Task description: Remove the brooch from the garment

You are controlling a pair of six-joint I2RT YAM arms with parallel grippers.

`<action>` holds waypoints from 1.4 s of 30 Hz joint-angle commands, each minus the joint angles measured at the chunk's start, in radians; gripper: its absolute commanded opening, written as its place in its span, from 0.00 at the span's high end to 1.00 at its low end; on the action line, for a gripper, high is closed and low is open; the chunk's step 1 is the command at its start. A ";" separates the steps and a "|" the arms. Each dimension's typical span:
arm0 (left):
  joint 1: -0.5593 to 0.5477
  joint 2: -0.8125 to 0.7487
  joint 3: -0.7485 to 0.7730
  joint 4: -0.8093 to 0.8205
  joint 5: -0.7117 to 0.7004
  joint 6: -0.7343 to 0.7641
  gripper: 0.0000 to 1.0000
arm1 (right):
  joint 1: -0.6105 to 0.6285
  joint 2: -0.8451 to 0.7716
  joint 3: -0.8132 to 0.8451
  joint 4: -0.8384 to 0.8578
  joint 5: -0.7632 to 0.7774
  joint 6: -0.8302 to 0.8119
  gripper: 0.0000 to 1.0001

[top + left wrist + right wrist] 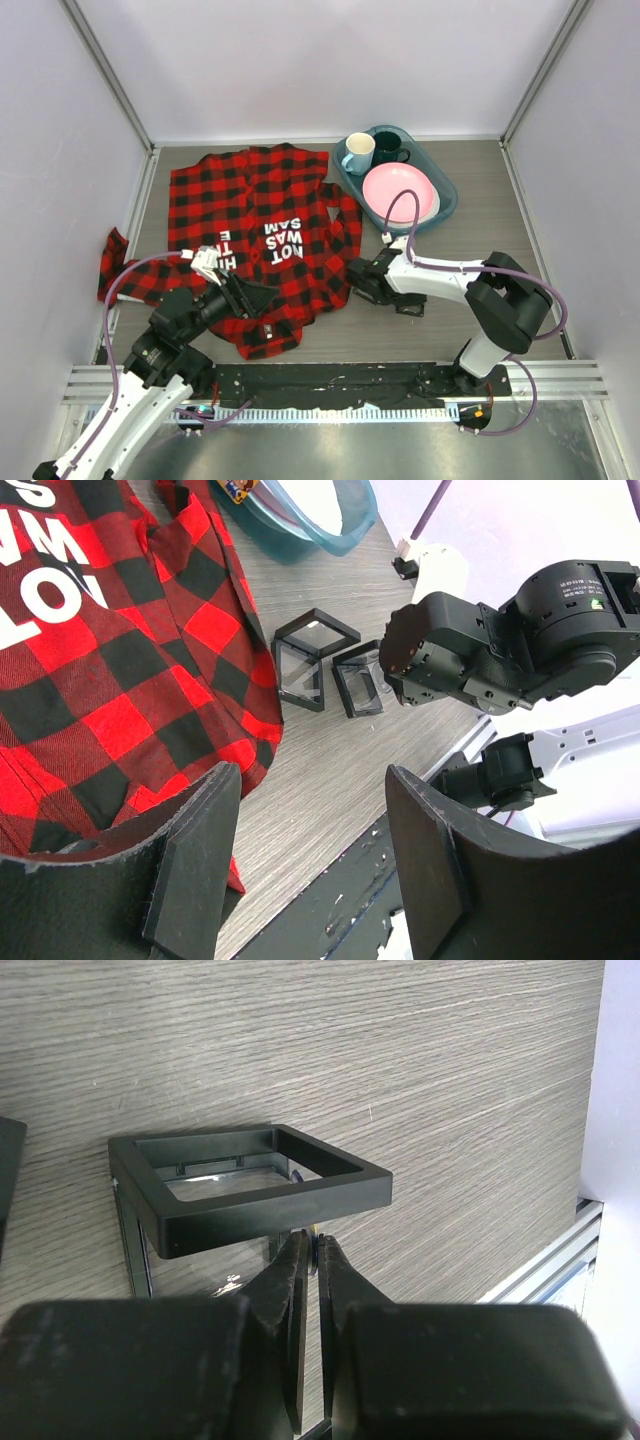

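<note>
garment point(260, 230) flat on bench point(400, 1060), left of centre; brooch not discernible on it. right gripper point(316, 1250) nearly pinched at black frame point(270, 1210) beside garment edge, can't tell if it holds anything. left gripper point(315, 830) spread, empty. likely drop-off step; next: open fully, lift clear.
</note>
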 commanded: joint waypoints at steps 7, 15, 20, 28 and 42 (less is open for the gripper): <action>-0.001 -0.008 0.034 0.017 0.008 0.018 0.37 | 0.055 -0.030 0.044 -0.058 0.070 0.073 0.90; -0.003 -0.013 0.036 0.017 0.013 0.015 0.37 | 0.055 -0.015 0.042 -0.042 0.067 0.064 0.89; -0.001 -0.022 0.042 0.006 0.011 0.015 0.36 | 0.055 -0.004 0.044 -0.036 0.064 0.058 0.88; -0.001 -0.024 0.045 0.006 0.013 0.015 0.37 | 0.055 0.008 0.044 -0.032 0.057 0.050 0.85; -0.001 -0.030 0.048 0.000 0.013 0.021 0.37 | 0.057 0.011 0.054 -0.059 0.076 0.071 0.99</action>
